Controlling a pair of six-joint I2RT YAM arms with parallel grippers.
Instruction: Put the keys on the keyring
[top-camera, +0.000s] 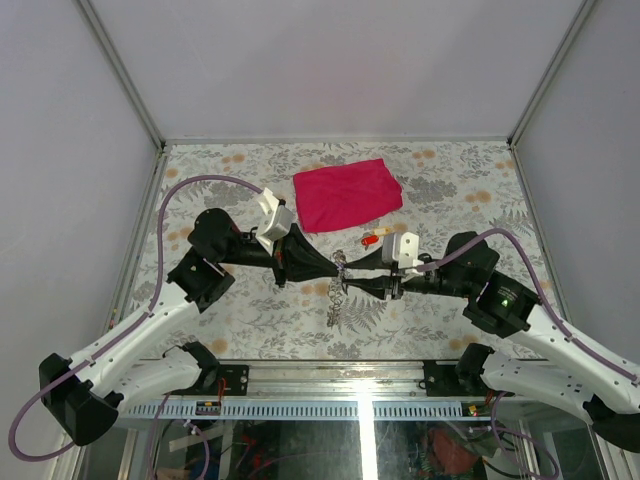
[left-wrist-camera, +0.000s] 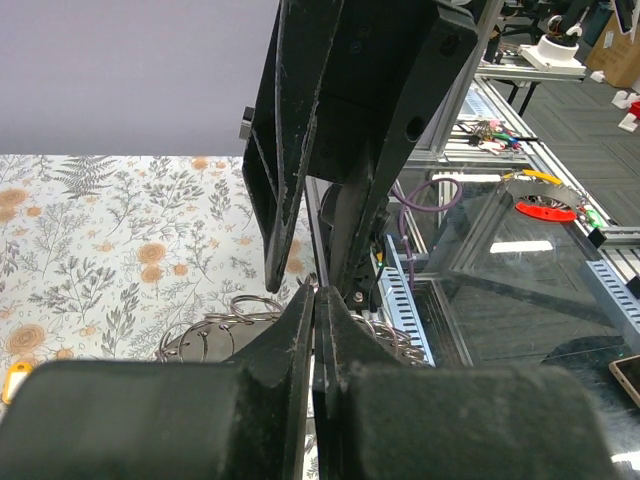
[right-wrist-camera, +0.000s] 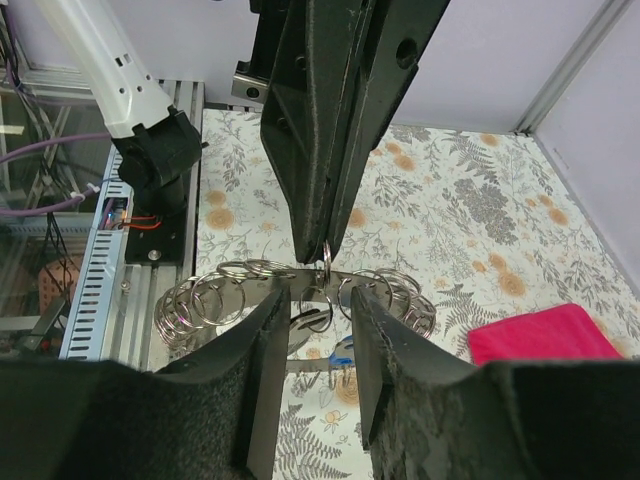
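Overhead, the two arms meet tip to tip above the middle of the flowered table (top-camera: 450, 200), just in front of a pink cloth (top-camera: 347, 193). The left gripper (right-wrist-camera: 325, 255) has its fingers pressed fully together, and their tips pinch one small wire loop at the top of the keyring (right-wrist-camera: 240, 285). The keyring shows as a bunch of shiny silver loops that curves out to both sides below that pinch and hangs down toward the table between the arms. The right gripper (right-wrist-camera: 318, 300) stands partly apart, one finger on each side of the bunch directly under the left tips, with silver wire showing in the gap. Whether its pads press on the metal or only flank it cannot be made out
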